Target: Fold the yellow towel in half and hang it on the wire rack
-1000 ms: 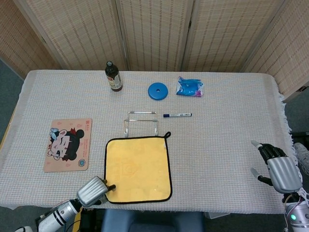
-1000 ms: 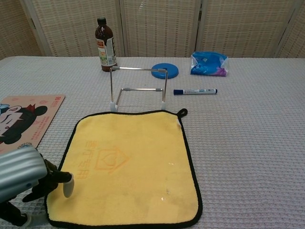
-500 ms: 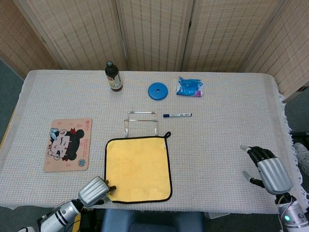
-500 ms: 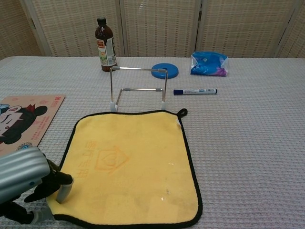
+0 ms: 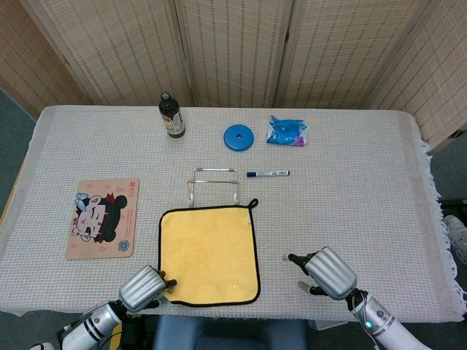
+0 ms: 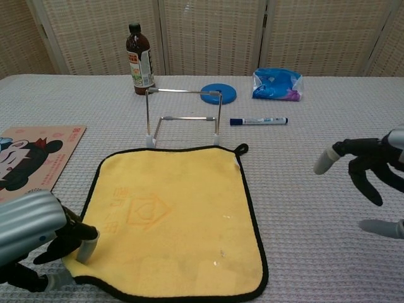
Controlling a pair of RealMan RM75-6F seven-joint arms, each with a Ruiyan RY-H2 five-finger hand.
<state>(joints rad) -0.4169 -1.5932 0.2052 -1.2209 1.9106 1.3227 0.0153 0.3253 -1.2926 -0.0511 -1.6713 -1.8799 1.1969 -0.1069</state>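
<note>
Near-left corner of the yellow towel point(image 6: 177, 218) is pinched by the left hand point(image 6: 31, 237); right hand point(image 6: 369, 170), fingers spread and empty, is best brought onto the near-right corner.

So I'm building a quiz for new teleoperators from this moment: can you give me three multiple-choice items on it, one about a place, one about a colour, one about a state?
1. Where does the wire rack stand?
A. just beyond the yellow towel's far edge
B. on the cartoon mat
C. beside the blue pouch

2. What colour is the yellow towel's trim?
A. white
B. black
C. red

3. What is the right hand doing?
A. holding the marker
B. pressing the bottle
C. fingers spread, holding nothing

Answers:
1. A: in the head view the rack sits just past the towel's far edge, with the marker to its right.
2. B: a dark border runs round the whole towel.
3. C: in the chest view its fingers are apart above bare cloth, right of the towel; the left hand is the one at the towel's near left corner.
</note>
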